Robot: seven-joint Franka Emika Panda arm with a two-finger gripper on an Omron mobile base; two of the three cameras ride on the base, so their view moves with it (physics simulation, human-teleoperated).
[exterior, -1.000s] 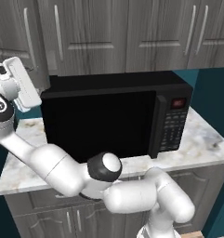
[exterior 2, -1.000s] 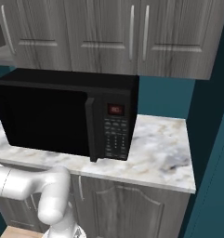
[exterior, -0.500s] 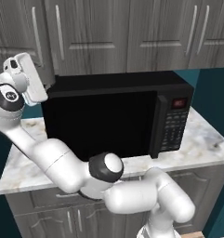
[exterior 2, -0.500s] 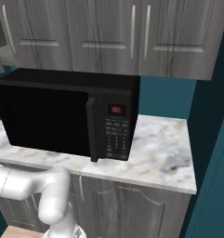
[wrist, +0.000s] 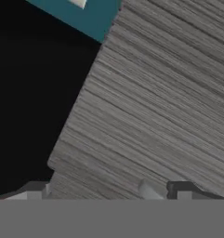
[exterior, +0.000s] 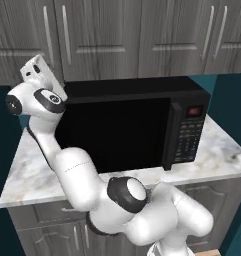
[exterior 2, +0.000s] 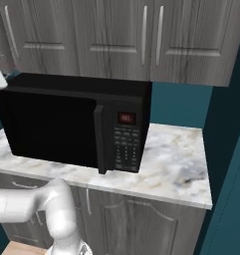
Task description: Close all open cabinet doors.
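Observation:
Grey wood-grain cabinet doors (exterior: pixel 99 40) with vertical silver bar handles hang in a row above the microwave; in the right base view all but the leftmost look flush. My white hand (exterior: pixel 38 75) is raised at the left end of the row, just under the leftmost door (exterior: pixel 19 40) and close to its lower edge. Seen from the hand, my gripper (wrist: pixel 108 189) is open with nothing between its tips, right up against a grey wood-grain panel (wrist: pixel 164 102). Darkness lies beside that panel's edge. This door stands slightly ajar.
A black microwave (exterior: pixel 117 130) with its door closed fills most of the marble counter (exterior: pixel 219 150) below the cabinets. To its right the counter (exterior 2: pixel 176 159) is bare up to the teal wall. Grey base cabinet fronts (exterior 2: pixel 136 219) sit beneath.
My hand has moved right and a little up, closer to the cabinet front. In the right base view the leftmost door edge has swung in toward the row.

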